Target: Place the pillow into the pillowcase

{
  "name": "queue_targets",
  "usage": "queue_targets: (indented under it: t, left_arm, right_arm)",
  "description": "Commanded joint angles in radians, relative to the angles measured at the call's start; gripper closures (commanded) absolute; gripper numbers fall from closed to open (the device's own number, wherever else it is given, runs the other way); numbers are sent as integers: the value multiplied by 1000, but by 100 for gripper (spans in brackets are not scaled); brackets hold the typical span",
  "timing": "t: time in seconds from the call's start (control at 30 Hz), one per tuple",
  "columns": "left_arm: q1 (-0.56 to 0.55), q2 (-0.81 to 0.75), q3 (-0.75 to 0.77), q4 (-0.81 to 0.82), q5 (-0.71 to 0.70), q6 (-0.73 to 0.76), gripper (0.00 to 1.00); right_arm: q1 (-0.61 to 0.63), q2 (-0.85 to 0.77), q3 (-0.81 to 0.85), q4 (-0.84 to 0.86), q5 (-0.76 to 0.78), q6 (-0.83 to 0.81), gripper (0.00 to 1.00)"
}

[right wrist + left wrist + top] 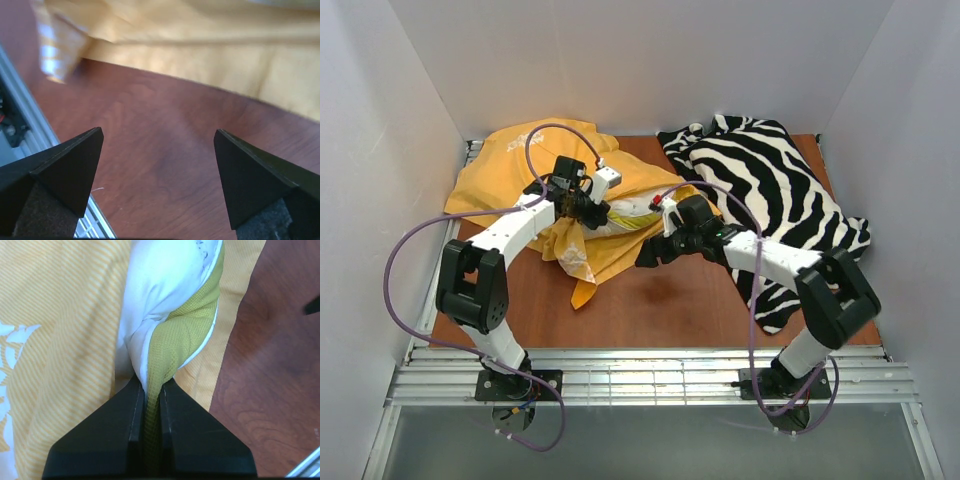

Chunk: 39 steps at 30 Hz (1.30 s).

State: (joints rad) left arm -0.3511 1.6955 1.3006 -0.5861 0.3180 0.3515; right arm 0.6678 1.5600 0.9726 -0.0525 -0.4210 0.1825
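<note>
1. 2 tools work near the middle of the surface (660, 310). Nearest, the right tool (159, 132) hangs with its jaws spread wide and nothing between them. It is over bare wood, just short of the hem of the case (210, 65). Free like this, it looks placed to take a hold of the fabric.
2. Next, the left tool (151, 385) is pinched tight on the yellow-green edge band of the pillow (165, 285). That thin, firm strip suits a narrow grip better than the puffy white body would.
3. 1 end of the pillow shows between orange folds, with the case bunched around it toward the left back. I judge insertion is under way, not finished.
4. Farthest right, a zebra cloth (770, 185) lies apart from the work.
</note>
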Motion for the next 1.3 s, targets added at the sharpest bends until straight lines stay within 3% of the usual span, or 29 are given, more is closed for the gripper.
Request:
queue_targets:
  t: [0.0, 0.17, 0.27, 0.43, 0.53, 0.57, 0.6, 0.63, 0.67, 0.83, 1.0, 1.13, 1.27]
  left_arm:
    - [37, 3, 74, -43, 49, -106, 100]
    - [49, 7, 114, -50, 72, -121, 100]
    - [49, -11, 92, -37, 73, -129, 100]
    - [55, -37, 69, -14, 64, -155, 100]
    - [69, -40, 66, -11, 46, -180, 100]
    - [81, -43, 54, -3, 38, -186, 100]
    - [87, -45, 46, -3, 27, -187, 100]
    - [95, -48, 37, -4, 10, -195, 100]
    - [101, -63, 22, 0, -19, -200, 100]
    - [184, -141, -139, -9, -112, -201, 100]
    - [196, -249, -264, -24, -191, -158, 100]
    - [169, -206, -261, -128, -107, -135, 100]
    - [10, -212, -270, -147, -80, -177, 96]
  right_arm:
    - [-13, 100, 18, -1, 57, 121, 16]
    - [-14, 187, -25, 179, 22, 342, 8]
    - [-14, 259, 27, 207, 30, 446, 2]
    - [-14, 437, 113, 200, 125, 535, 2]
    - [-20, 564, 181, 174, 127, 532, 23]
    - [-23, 606, 208, 161, 119, 508, 50]
    - [-25, 606, 216, 160, 113, 486, 70]
    - [-28, 615, 228, 149, 87, 467, 88]
    - [-30, 608, 236, 132, 77, 444, 98]
    - [-46, 326, 195, -35, -1, 201, 99]
    - [-117, -33, -17, -119, -35, 26, 99]
    - [-221, -107, -78, -234, -42, -102, 99]
    - [-257, -71, -37, -268, -4, -179, 99]
